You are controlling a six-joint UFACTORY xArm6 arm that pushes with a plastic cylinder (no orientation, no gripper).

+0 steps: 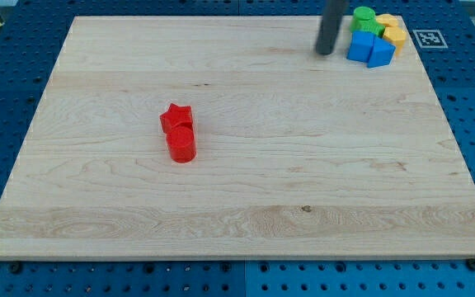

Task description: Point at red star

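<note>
The red star [175,117] lies on the wooden board, left of centre. A red cylinder [181,144] touches it on the side toward the view's bottom. My tip [326,52] is at the view's top right, far from the red star and just left of a cluster of blocks. The rod runs up out of the view's top edge.
The cluster at the top right holds a blue cube [359,47], a blue triangular block [380,54], a green cylinder [364,16], a green block [377,30] and two yellow blocks [393,33]. The wooden board [246,206] lies on a blue pegboard table.
</note>
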